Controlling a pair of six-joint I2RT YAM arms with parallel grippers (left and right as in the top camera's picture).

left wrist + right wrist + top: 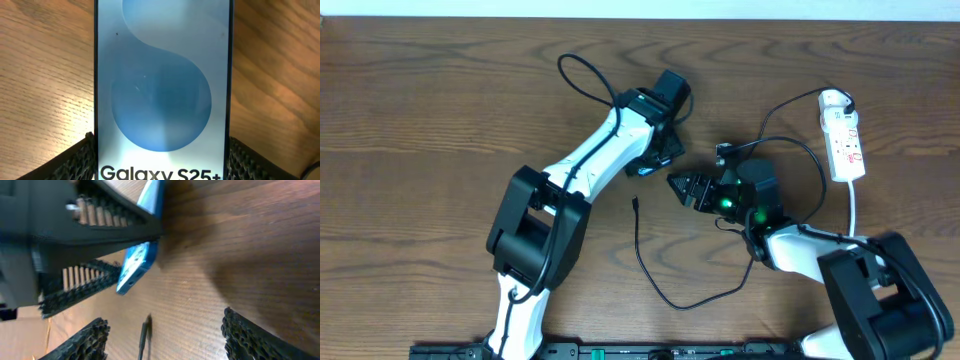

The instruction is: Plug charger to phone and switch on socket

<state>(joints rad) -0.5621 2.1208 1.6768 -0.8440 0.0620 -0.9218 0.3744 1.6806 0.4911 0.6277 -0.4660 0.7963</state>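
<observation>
The phone fills the left wrist view, with a blue-and-cyan screen and "Galaxy S25+" at its near end. My left gripper is shut on the phone's two long edges. Overhead, the left gripper hides most of the phone. The right wrist view shows the phone's blue end held off the table. My right gripper is open and empty, just right of the left one. The charger plug lies on the table; it shows between my open right fingers as a thin black tip. The socket lies far right.
The charger's thin black cable runs from the plug toward the front, then curves right under the right arm. More black cable loops between the right wrist and the socket. A white cord leaves the socket toward the front.
</observation>
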